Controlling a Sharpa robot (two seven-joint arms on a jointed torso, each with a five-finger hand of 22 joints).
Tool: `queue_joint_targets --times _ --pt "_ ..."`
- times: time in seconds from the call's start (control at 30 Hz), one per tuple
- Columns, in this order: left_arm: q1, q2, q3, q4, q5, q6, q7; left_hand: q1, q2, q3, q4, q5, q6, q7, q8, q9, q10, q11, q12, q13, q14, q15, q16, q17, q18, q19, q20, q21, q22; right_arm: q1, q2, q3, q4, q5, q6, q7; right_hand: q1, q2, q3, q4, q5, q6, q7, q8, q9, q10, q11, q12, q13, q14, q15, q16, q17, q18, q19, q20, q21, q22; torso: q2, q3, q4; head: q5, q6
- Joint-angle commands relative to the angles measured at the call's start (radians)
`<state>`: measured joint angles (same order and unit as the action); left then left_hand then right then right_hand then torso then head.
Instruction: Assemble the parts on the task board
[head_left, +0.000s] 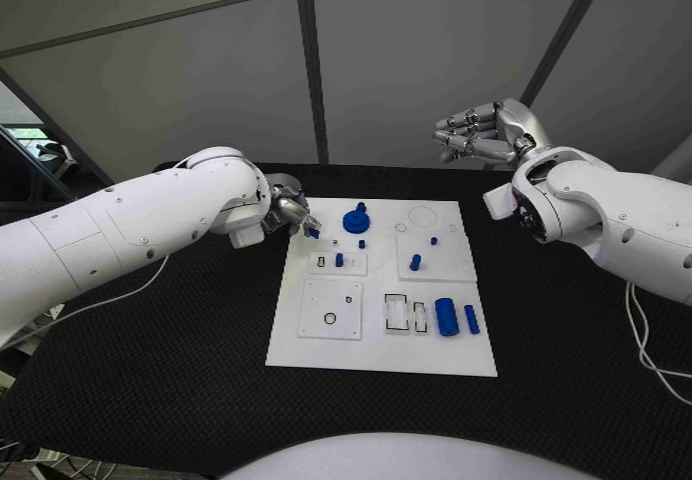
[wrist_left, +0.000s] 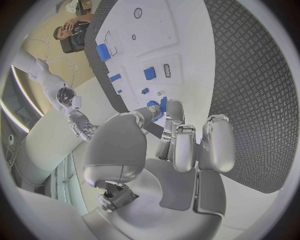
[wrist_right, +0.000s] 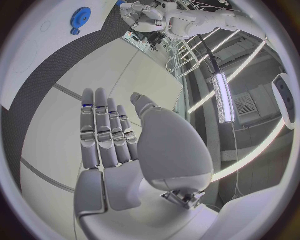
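**Left hand at the board's far-left corner, right hand raised off the worktop**

Head view: the task board (head_left: 382, 345) lies in the middle of the black worktop (head_left: 144, 380). The left hand (head_left: 289, 213) sits at the board's 11 o'clock corner with its fingers curled down over the edge; a small blue piece shows at its fingertips, but whether it is gripped I cannot tell. Just beside it, toward 3 o'clock, the blue gear (head_left: 356, 220) rests on the board. Short blue pegs (head_left: 415, 262) stand near the board's middle. At about 4 o'clock a blue cylinder (head_left: 447, 317) and a slimmer blue bar (head_left: 472, 319) lie side by side, both pointing 12 to 6. The right hand (head_left: 483, 133) is held up beyond the worktop's far edge, empty, its fingers bent inward.

Left wrist view: the left hand's fingers (wrist_left: 184, 145) are bent toward the thumb; a small blue piece shows between their tips.

Right wrist view: the right hand's fingers (wrist_right: 103, 132) stand straight and side by side, holding nothing.

No writing can be read.
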<state>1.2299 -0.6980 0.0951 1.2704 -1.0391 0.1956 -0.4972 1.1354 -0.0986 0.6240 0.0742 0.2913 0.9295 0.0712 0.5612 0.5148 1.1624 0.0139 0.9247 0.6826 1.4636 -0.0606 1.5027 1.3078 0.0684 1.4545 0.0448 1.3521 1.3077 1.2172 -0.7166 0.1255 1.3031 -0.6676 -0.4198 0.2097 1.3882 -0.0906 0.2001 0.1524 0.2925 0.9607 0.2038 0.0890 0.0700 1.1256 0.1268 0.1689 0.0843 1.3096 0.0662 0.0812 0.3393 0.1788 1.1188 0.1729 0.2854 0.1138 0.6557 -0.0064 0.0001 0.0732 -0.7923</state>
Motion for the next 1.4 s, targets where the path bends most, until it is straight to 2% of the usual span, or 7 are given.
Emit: queue_joint_targets --times 0.03,0.3,0.53,0.83,1.03,1.23,1.4 --pt "-0.007 -0.015 -0.005 0.037 0.016 -0.09 0.012 -0.013 -0.004 0.135 -0.126 0.014 0.006 -0.003 0.006 0.003 0.029 -0.022 0.007 0.005 0.087 -0.008 0.006 0.205 -0.012 0.009 -0.002 0.007 0.072 0.002 0.0 0.001 0.0 -0.002 0.006 0.003 -0.006 0.005 -0.004 -0.003 0.003 0.004 0.0 -0.002 0.001 0.005 0.004 0.0 -0.002 0.007 0.0 -0.003 -0.001 0.005 0.005 -0.001 -0.003 -0.001 -0.001 0.0015 0.0027 0.001 -0.002" --pt "-0.041 -0.037 -0.022 0.107 -0.012 -0.134 -0.007 -0.02 -0.012 0.139 -0.13 0.036 0.012 -0.006 0.011 0.006 0.045 -0.026 0.019 0.02 0.087 -0.01 0.006 0.206 -0.014 0.014 -0.005 0.015 0.08 0.002 -0.002 0.001 -0.001 -0.002 0.007 0.003 -0.006 0.005 -0.004 -0.003 0.003 0.004 0.0 -0.002 0.001 0.005 0.004 0.0 -0.002 0.007 0.0 -0.003 -0.001 0.005 0.005 -0.001 -0.003 -0.001 0.0 0.0004 -0.0023 0.006 -0.006" --pt "-0.057 -0.038 -0.029 0.131 -0.033 -0.145 -0.028 -0.022 -0.014 0.141 -0.131 0.045 0.014 -0.008 0.013 0.007 0.053 -0.027 0.026 0.03 0.087 -0.012 0.007 0.206 -0.017 0.02 -0.006 0.026 0.09 0.002 -0.003 0.001 -0.002 -0.002 0.007 0.002 -0.006 0.005 -0.004 -0.003 0.003 0.004 0.0 -0.002 0.001 0.005 0.004 0.0 -0.002 0.007 0.0 -0.003 -0.001 0.005 0.005 -0.001 -0.003 -0.001 0.0 -0.0002 -0.001 0.004 -0.008" --pt "-0.061 -0.037 -0.031 0.135 -0.039 -0.133 -0.047 -0.029 -0.021 0.145 -0.134 0.064 0.018 -0.011 0.017 0.01 0.066 -0.03 0.039 0.046 0.088 -0.014 0.007 0.207 -0.021 0.029 -0.009 0.042 0.106 0.002 -0.001 0.001 -0.004 -0.002 0.008 0.001 -0.007 0.005 -0.004 -0.003 0.003 0.004 0.0 -0.002 0.001 0.005 0.004 0.0 -0.002 0.007 0.0 -0.003 -0.001 0.005 0.005 -0.001 -0.004 -0.001 0.001 -0.0002 -0.0015 0.006 -0.015" --pt "-0.061 -0.04 -0.031 0.131 -0.053 -0.103 -0.059 -0.034 -0.026 0.147 -0.137 0.085 0.021 -0.013 0.021 0.013 0.074 -0.032 0.046 0.055 0.088 -0.016 0.007 0.207 -0.024 0.034 -0.011 0.051 0.114 0.002 -0.001 0.001 -0.005 -0.002 0.009 0.001 -0.007 0.005 -0.004 -0.003 0.003 0.004 0.0 -0.002 0.001 0.005 0.004 0.0 -0.002 0.007 0.0 -0.003 -0.001 0.005 0.005 -0.001 -0.004 -0.001 0.001 -0.0005 -0.0003 0.005 -0.016" --pt "-0.062 -0.043 -0.031 0.133 -0.062 -0.07 -0.068 -0.038 -0.031 0.148 -0.139 0.108 0.024 -0.014 0.024 0.016 0.08 -0.034 0.052 0.063 0.088 -0.018 0.007 0.207 -0.025 0.036 -0.013 0.055 0.119 0.002 0.0 0.001 -0.005 -0.002 0.009 0.001 -0.007 0.005 -0.004 -0.003 0.003 0.004 0.0 -0.002 0.001 0.005 0.004 0.0 -0.002 0.007 0.0 -0.003 -0.001 0.005 0.005 -0.001 -0.004 -0.001 0.001 -0.0009 -0.0014 0.008 -0.023" --pt "-0.062 -0.041 -0.032 0.129 -0.071 -0.057 -0.072 -0.039 -0.032 0.148 -0.14 0.111 0.024 -0.015 0.025 0.016 0.081 -0.034 0.053 0.064 0.088 -0.018 0.007 0.207 -0.025 0.037 -0.013 0.056 0.12 0.002 0.001 0.001 -0.006 -0.002 0.01 0.001 -0.007 0.005 -0.004 -0.003 0.003 0.004 0.0 -0.002 0.001 0.005 0.004 0.0 -0.002 0.007 0.0 -0.003 -0.001 0.005 0.005 -0.001 -0.004 -0.001 0.0 0.0 -0.0013 0.007 -0.024"
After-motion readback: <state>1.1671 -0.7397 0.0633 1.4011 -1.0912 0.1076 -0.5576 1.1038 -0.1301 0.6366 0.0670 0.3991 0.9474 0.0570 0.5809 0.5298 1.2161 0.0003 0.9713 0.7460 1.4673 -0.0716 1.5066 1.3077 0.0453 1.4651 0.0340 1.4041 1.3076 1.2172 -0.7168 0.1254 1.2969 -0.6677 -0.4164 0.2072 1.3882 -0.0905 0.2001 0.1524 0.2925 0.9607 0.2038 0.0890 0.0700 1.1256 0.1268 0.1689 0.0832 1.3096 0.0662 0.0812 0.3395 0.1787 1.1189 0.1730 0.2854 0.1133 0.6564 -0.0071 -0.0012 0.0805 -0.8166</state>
